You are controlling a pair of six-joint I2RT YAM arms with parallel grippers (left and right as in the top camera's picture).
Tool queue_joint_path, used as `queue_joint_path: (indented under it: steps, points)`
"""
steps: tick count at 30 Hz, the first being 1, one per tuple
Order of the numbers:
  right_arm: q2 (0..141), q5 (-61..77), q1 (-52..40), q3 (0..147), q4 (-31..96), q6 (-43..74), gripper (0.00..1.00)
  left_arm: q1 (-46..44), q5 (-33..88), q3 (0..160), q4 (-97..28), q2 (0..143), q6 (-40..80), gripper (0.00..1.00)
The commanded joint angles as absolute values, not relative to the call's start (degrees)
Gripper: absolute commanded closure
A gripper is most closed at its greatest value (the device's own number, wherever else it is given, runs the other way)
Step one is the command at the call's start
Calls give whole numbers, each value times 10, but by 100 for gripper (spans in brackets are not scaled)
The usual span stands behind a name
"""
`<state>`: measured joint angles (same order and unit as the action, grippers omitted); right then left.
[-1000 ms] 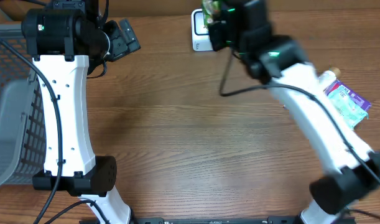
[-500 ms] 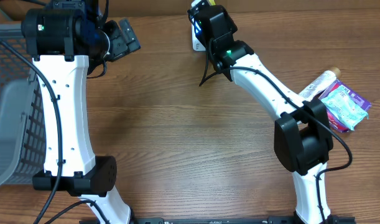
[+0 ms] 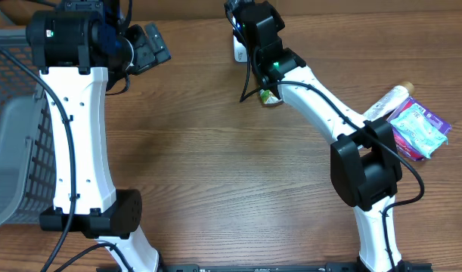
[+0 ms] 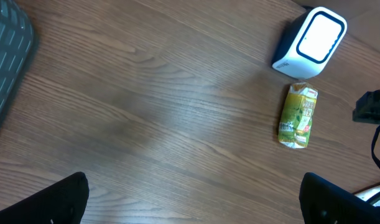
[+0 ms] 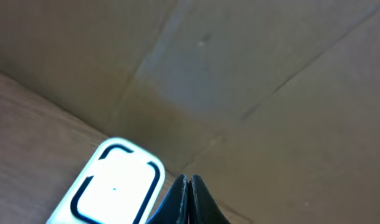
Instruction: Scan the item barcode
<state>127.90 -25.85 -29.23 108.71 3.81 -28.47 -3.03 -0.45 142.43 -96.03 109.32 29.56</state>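
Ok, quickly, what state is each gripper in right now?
Left gripper: open, holding nothing.
Right gripper: shut, empty; the small green pouch lies on the wooden table.

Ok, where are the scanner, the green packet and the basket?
scanner (image 4: 318, 36), left wrist view, on its front window.
green packet (image 4: 298, 116), left wrist view, on the middle of its printed face.
basket (image 3: 11, 159), overhead view, on its grey side.

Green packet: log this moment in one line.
green packet: flat on table, by scanner | right tool: shut, empty, at scanner | left tool: open, empty
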Motion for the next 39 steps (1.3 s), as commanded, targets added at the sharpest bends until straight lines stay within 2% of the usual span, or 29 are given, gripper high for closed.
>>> queue_joint_path:
  steps: [1,3,5,7,12,16,20,31,39]
  points:
    - [1280,-269,-292,1100,79,-226,96,-30,-2,1422,-960,1094,289,0]
    - [1280,-248,-285,1100,125,-190,96,-30,-2,1422,-960,1094,289,1]
    - [1280,-182,-274,1100,179,-183,92,-30,-2,1422,-960,1094,289,1]
    - [1280,-108,-258,1100,232,-179,80,-30,-2,1422,-960,1094,289,0]
    - [1281,-11,-218,1098,286,-180,41,-30,-2,1422,-960,1094,289,0]
    - [1281,42,-194,1098,289,-188,27,-30,-2,1422,-960,1094,289,0]
    - [1292,81,-186,1098,288,-199,19,-30,-2,1422,-960,1094,289,0]
    - [1357,128,-168,1098,282,-156,12,-30,-2,1422,-960,1094,289,0]
    - [1378,223,-120,1098,274,-102,16,-30,-2,1422,-960,1094,289,0]
